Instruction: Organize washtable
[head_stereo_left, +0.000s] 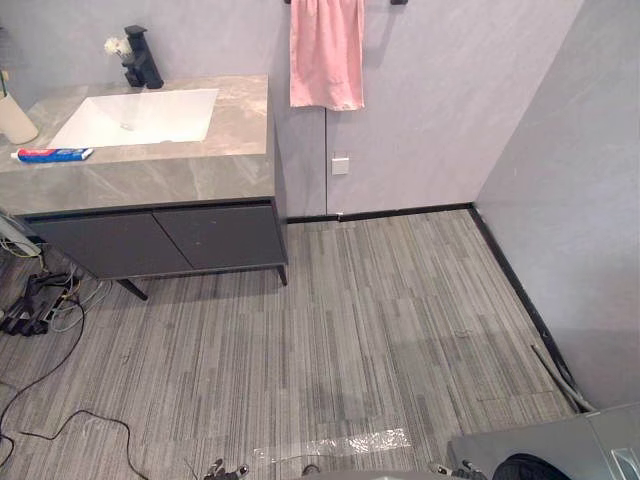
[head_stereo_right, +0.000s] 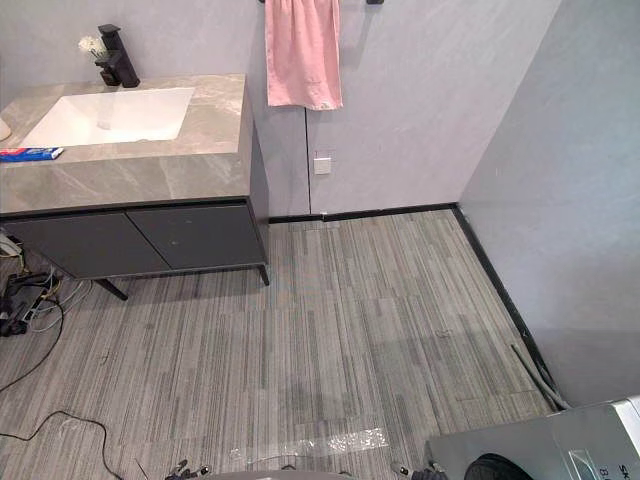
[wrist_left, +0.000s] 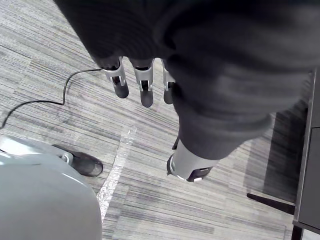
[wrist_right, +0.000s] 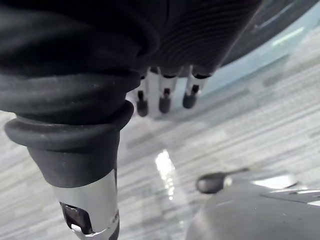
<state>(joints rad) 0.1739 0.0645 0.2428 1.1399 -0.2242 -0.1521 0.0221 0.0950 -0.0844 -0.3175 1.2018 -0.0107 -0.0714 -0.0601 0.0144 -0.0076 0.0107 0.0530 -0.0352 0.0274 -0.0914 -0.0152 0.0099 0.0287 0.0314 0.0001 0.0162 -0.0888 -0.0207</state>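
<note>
While my left robot hand (wrist_left: 145, 86) hangs over the striped floor (head_stereo_left: 380, 320), its fingers (wrist_left: 120, 84) straight and slightly spread and its thumb (wrist_left: 190, 167) apart from them, the bench (head_stereo_left: 215, 170) stands well away from me at the far left, against the wall (head_stereo_left: 440, 100). At the bench's left edge stands a pale cup (head_stereo_left: 14, 118). Just in front of it a toothpaste tube (head_stereo_left: 52, 154) lies flat on the stone top, near the front edge. Right of these the white sink (head_stereo_left: 140, 117) is sunk into the top, with a black tap (head_stereo_left: 141, 62) behind it and a small white flower (head_stereo_left: 116, 45) just beside the tap. Two dark doors (head_stereo_left: 160, 240) are shut below the top. Further right a pink towel (head_stereo_left: 327, 52) hangs on the wall, and a white socket (head_stereo_left: 340, 164) sits lower on the same wall. A strip of clear tape (head_stereo_left: 340, 443) lies on the floor near me. At the lower right is the corner of a grey box (head_stereo_left: 560, 445). My right robot hand (wrist_right: 165, 97) hangs above the floor too, fingers straight and relaxed, thumb apart.
</note>
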